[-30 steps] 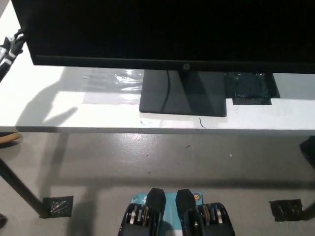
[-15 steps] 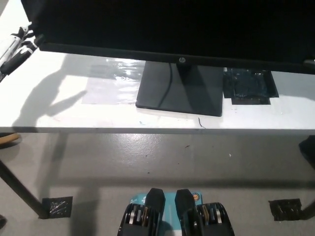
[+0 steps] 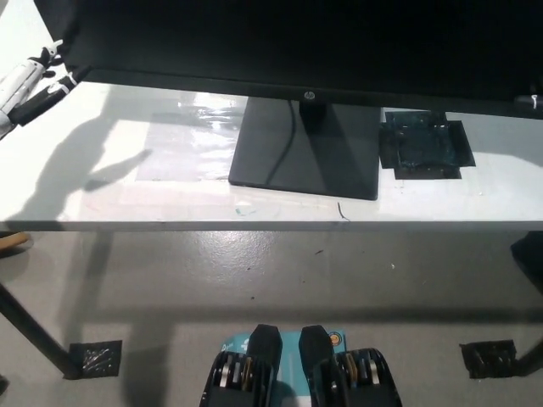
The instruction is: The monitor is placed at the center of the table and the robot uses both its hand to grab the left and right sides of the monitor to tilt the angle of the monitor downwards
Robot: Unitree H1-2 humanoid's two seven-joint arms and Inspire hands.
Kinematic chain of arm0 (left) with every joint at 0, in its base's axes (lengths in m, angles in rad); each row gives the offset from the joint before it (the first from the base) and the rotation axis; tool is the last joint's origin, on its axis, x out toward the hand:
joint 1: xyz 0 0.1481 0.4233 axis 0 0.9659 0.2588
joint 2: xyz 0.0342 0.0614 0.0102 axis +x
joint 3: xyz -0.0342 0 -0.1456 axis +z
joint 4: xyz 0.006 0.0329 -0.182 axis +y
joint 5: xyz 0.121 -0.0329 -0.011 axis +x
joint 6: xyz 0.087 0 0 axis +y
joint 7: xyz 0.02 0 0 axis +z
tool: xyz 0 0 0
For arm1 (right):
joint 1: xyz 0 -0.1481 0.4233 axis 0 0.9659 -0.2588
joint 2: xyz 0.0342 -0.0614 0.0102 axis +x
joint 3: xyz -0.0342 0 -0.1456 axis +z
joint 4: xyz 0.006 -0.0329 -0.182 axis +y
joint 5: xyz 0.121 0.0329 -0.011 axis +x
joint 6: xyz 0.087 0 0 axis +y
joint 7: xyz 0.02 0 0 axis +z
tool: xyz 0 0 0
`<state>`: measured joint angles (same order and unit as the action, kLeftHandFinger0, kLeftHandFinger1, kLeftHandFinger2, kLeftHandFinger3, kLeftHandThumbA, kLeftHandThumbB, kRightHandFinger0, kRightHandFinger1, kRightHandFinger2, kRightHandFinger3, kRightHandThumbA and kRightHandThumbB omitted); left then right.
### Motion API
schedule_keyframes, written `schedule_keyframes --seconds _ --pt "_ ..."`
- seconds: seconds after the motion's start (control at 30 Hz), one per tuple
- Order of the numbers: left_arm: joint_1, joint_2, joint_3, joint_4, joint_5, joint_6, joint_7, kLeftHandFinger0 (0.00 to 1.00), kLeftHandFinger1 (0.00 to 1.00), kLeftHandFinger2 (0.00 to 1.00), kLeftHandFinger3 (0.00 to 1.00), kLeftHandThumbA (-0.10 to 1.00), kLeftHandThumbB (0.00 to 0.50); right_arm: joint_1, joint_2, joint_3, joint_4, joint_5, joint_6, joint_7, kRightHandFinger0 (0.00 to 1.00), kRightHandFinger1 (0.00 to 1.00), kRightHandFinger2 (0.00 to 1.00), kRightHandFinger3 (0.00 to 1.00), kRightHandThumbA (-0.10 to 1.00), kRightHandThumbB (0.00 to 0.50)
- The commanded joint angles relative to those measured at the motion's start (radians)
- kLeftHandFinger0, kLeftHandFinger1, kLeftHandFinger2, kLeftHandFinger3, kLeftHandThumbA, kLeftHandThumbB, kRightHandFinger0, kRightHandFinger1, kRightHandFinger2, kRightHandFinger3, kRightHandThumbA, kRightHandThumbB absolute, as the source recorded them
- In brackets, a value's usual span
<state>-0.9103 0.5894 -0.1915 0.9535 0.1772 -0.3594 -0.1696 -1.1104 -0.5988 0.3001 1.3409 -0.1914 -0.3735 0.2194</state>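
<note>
The black monitor [image 3: 280, 42] fills the top of the head view, standing on its dark square base [image 3: 339, 157] in the middle of the white table [image 3: 68, 191]. My white left hand [image 3: 32, 80] is at the monitor's lower left corner, with dark-tipped fingers above and below that corner. Only a small dark sliver of my right hand [image 3: 531, 101] shows, at the screen's lower right edge by the picture border. The screen's upper part is out of view.
A patch of black tape [image 3: 424, 144] lies on the table right of the base, and a clear glossy film [image 3: 182, 140] left of it. Black tape marks [image 3: 93, 359] sit on the grey floor. A dark table leg [image 3: 30, 335] stands at lower left.
The monitor's lower edge has risen in the picture, baring more of the stand. My left hand has moved in to the screen's lower left corner. The whole view has shifted slightly.
</note>
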Motion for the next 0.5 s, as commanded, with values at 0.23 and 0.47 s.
schedule_keyframes --seconds 0.23,0.47 --pt "-0.164 -0.056 -0.082 0.092 0.108 -0.008 0.022 1.00 1.00 1.00 1.00 0.90 0.481 -0.175 0.051 0.170 0.010 -0.242 -0.002 -0.430 1.00 1.00 1.00 1.00 0.71 0.495" --pt "-0.226 -0.067 -0.130 0.179 0.180 -0.047 0.123 1.00 1.00 1.00 1.00 0.87 0.417 -0.194 0.062 0.236 0.020 -0.276 0.044 -0.514 1.00 1.00 1.00 1.00 0.71 0.492"
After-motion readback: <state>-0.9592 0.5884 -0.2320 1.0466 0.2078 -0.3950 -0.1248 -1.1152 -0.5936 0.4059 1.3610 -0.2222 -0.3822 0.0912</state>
